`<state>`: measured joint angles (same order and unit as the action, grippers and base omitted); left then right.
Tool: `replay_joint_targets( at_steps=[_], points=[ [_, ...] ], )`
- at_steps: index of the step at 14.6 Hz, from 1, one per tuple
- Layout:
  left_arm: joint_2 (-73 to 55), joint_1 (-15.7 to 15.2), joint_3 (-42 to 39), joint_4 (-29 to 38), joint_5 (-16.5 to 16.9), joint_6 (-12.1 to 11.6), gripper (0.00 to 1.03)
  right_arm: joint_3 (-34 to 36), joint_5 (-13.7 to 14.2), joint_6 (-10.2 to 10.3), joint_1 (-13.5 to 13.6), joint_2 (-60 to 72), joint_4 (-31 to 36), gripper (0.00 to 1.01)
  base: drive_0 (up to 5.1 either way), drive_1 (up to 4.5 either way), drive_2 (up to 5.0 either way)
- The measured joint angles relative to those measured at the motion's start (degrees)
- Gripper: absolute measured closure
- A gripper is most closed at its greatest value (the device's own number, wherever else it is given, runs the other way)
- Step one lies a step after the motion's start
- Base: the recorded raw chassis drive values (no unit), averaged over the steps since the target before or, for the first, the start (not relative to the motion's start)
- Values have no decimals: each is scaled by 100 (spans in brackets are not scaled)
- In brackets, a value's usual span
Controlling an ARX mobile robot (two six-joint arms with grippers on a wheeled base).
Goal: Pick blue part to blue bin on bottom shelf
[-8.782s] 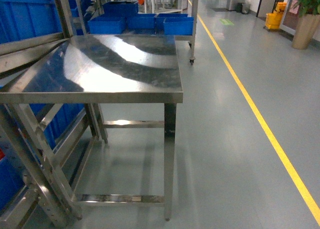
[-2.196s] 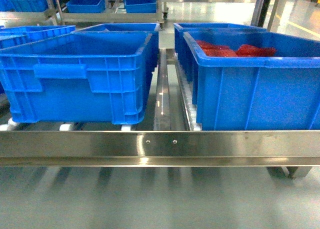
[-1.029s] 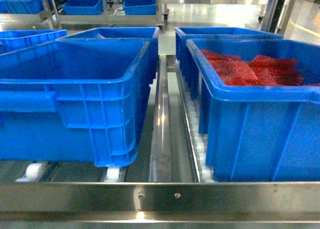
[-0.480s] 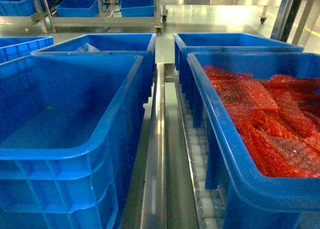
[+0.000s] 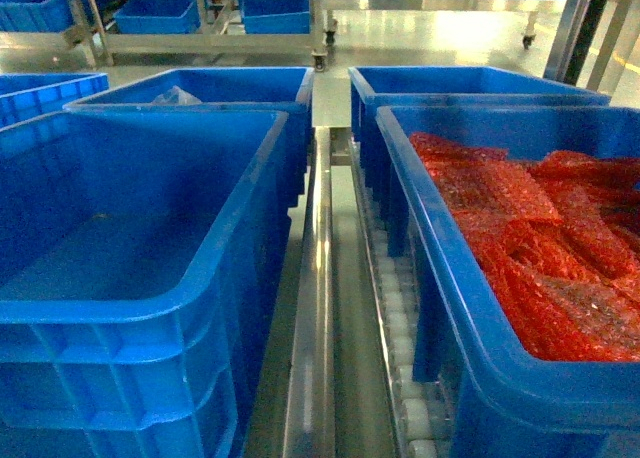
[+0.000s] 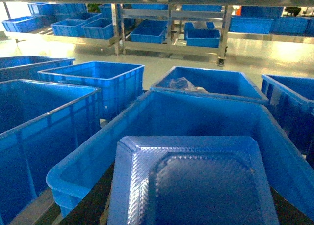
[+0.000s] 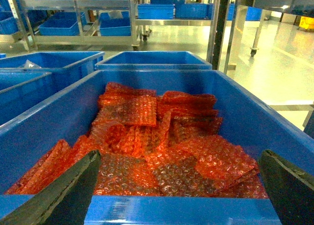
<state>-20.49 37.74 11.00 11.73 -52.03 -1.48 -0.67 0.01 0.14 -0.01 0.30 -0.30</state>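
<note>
Head view: the blue bin point(image 5: 150, 308) stands at the near left on the bottom shelf point(image 5: 318, 308), its inside plain blue with nothing in it. Just right of the bin runs the shelf's steel divider rail, and beyond that a track of white rollers point(image 5: 398, 308). Right of the rollers sits a like crate filled with red bubble-wrap bags point(image 5: 530, 238). Directly behind the bin is another crate showing clear plastic wrap point(image 5: 176, 96). Neither arm shows here.

Left wrist view: the left gripper point(image 6: 189, 210) is clenched on the blue part point(image 6: 191, 181), whose ridged, glossy top fills the space between the two dark fingers point(image 6: 91, 208). The part is held in front of the bin, not resting on its floor. The crate with the plastic wrap point(image 6: 184, 83) lies just behind the bin.

Right wrist view: the right gripper point(image 7: 179, 185) is spread wide, its dark fingers point(image 7: 68, 193) well apart and grasping nothing. It hovers in front of the crate of red bubble-wrap bags point(image 7: 162, 131), which stands right of the bin point(image 7: 19, 95).
</note>
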Motion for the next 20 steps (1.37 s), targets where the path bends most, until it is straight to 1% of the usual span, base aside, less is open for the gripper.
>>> replay_joint_targets(
  at_steps=[20],
  points=[
    [0, 0, 0, 0, -2, 0, 60, 0, 0, 0, 0, 0, 0, 3, 0, 0, 0]
  ],
)
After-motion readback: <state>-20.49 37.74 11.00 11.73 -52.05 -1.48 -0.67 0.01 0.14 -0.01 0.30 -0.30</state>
